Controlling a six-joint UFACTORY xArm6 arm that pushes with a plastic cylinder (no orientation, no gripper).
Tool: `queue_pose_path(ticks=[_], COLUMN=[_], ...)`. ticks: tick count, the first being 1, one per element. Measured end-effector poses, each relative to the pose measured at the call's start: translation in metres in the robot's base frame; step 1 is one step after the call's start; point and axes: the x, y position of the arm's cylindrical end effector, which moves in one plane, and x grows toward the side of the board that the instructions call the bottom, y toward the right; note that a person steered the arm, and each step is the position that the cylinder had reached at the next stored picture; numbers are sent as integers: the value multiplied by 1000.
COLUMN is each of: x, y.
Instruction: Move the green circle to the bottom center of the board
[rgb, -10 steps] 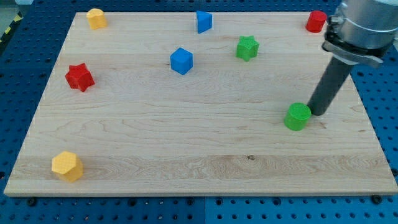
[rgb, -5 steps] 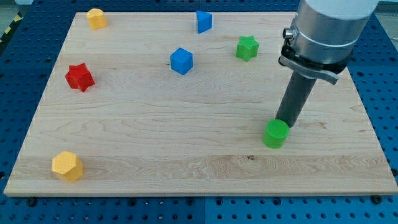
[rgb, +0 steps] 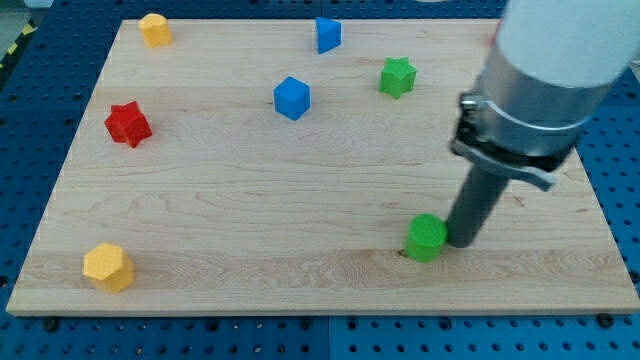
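green circle (rgb: 426, 237), touching my tip (rgb: 461, 243), its left

Arm, lower section: broad pale grey-white cylindrical housing; beneath it a dull metallic grey collar ringed by a black clamp band with a protruding lug at each side. Below: straight dark rod, matte charcoal, ending in my tip (rgb: 462, 242).

Colours on a pale, wood-grained board (rgb: 200, 200), set on a blue perforated bench (rgb: 620, 150): a bright green circle (rgb: 425, 238) and a green star (rgb: 397, 76); two blue blocks, a cube (rgb: 292, 98) and a wedge-like piece (rgb: 327, 34); a red star (rgb: 127, 124); two yellow blocks, one (rgb: 107, 267) at bottom left, one (rgb: 154, 29) at top left. The rod is dark to its tip (rgb: 462, 243), under a grey-and-white arm (rgb: 545, 70).
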Motion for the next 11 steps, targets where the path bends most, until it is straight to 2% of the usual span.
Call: queue_pose_path(ticks=[2,4,6,8,11], x=[0,-5,-2,28,28], y=[-95,-120,-200,-195,-149])
